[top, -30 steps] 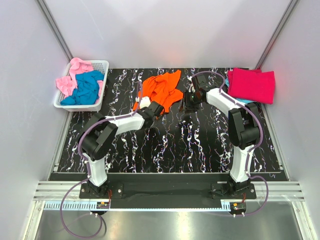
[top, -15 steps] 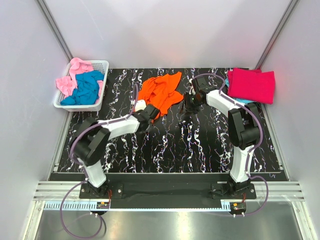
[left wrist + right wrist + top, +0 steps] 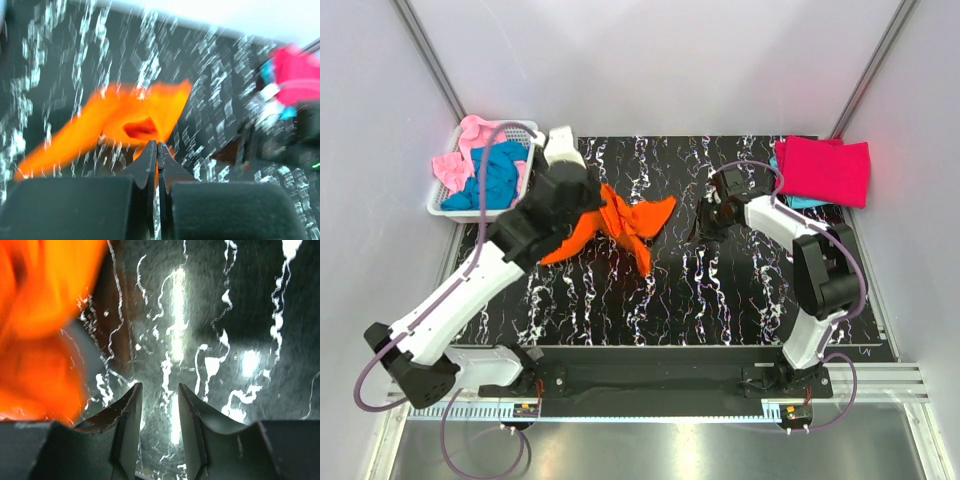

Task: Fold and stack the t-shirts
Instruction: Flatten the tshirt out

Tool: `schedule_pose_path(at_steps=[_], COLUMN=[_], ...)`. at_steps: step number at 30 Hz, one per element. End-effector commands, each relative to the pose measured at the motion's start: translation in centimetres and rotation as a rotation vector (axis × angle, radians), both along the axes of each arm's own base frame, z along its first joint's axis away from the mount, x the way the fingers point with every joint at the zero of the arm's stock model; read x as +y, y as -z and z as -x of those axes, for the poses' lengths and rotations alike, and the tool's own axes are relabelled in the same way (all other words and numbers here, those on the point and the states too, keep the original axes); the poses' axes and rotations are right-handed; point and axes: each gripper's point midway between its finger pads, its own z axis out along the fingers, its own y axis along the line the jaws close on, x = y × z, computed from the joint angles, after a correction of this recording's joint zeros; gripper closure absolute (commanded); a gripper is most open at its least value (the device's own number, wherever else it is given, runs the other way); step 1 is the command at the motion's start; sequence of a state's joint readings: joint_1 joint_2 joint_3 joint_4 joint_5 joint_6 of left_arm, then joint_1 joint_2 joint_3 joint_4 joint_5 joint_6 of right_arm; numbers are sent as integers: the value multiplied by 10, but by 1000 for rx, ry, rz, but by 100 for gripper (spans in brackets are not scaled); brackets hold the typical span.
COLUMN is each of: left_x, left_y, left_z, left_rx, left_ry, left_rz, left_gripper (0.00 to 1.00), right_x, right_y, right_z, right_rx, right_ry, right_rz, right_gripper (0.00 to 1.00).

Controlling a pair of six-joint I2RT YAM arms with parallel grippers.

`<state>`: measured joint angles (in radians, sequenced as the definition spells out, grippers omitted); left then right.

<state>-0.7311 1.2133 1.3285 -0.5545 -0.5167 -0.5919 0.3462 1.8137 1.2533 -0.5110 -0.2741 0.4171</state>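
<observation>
- left arm (image 3: pixel 470 290), right arm (image 3: pixel 790 222): white shells on links, black joints
- mauve cables (image 3: pixel 442 430) loop off both bases, run along the links
- left gripper (image 3: pixel 156 146): matte black wedge fingers
- right gripper (image 3: pixel 159 386): black curved fingers, scuffed inner faces

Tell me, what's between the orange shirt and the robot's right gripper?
Only bare black marbled table lies between the orange t-shirt and the right gripper. The top view shows that gap.

Pinches the orange shirt (image 3: pixel 115 120) with the left gripper (image 3: pixel 157 150), fingers (image 3: pixel 142 167) pressed tight together. Dangles it, blurred, over the black marbled table (image 3: pixel 75 55). Shows a crimson shirt (image 3: pixel 300 70) far right.
</observation>
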Motion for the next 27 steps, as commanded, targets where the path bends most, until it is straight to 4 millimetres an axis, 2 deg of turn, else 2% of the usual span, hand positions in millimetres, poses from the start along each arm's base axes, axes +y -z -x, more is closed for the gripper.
schedule_pose_path(at_steps=[1, 4, 5, 7, 8, 9, 10, 11, 13, 14, 16, 17, 19, 22, 24, 25, 26, 27], left_x=[-4, -18, -21, -34, -34, -42, -42, -39, -42, -38, -35, -31, -24, -13, -4, -1, -8, 0], left_y=[-56, -92, -116, -122, -148, -146, -155, -186, -191, -215, -227, -241, -254, -257, -245, -232, -213, -216], left_z=[-1, -14, -17, -31, -33, -43, -47, -45, -57, -54, -57, -53, -46, -40, -31, -24, -30, -17], left_rx=[-116, -190, -233, -249, -297, -293, -310, -367, -374, -419, -442, -471, -498, -499, -472, -446, -406, -407], left_ry=[99, 154, 161, 190, 181, 185, 177, 161, 140, 125, 100, 89, 82, 50, 47, 62, 75, 76], left_rz=[-76, -125, -113, -158, -139, -168, -173, -141, -174, -150, -147, -124, -102, -103, -104, -113, -126, -86], left_gripper=[100, 100, 100, 100, 100, 100, 100, 100, 100, 100, 100, 100, 100, 100, 100, 100, 100, 100], right_x=[6, 11, 12, 12, 12, 10, 9, 8, 7, 6, 4, 3, 0, 0, 2, 2, 2, 1], right_y=[-34, -37, -37, -32, -31, -26, -26, -24, -24, -24, -26, -28, -36, -47, -49, -48, -47, -45], right_z=[-4, 7, 10, 17, 18, 21, 22, 23, 24, 23, 21, 21, 16, 12, 12, 12, 12, 12], right_rx=[-100, -102, -102, -93, -89, -80, -80, -76, -78, -82, -95, -102, -132, -159, -159, -156, -153, -149], right_ry=[19, 2, 1, -6, -7, -4, -2, -1, -1, 0, 11, 16, 34, 41, 41, 44, 43, 46], right_rz=[-66, -94, -94, -89, -88, -81, -79, -77, -70, -65, -57, -50, -42, -51, -60, -62, -61, -59], right_gripper=[58, 58, 59, 59, 59, 58, 59, 59, 59, 59, 59, 59, 59, 58, 58, 57, 58, 58])
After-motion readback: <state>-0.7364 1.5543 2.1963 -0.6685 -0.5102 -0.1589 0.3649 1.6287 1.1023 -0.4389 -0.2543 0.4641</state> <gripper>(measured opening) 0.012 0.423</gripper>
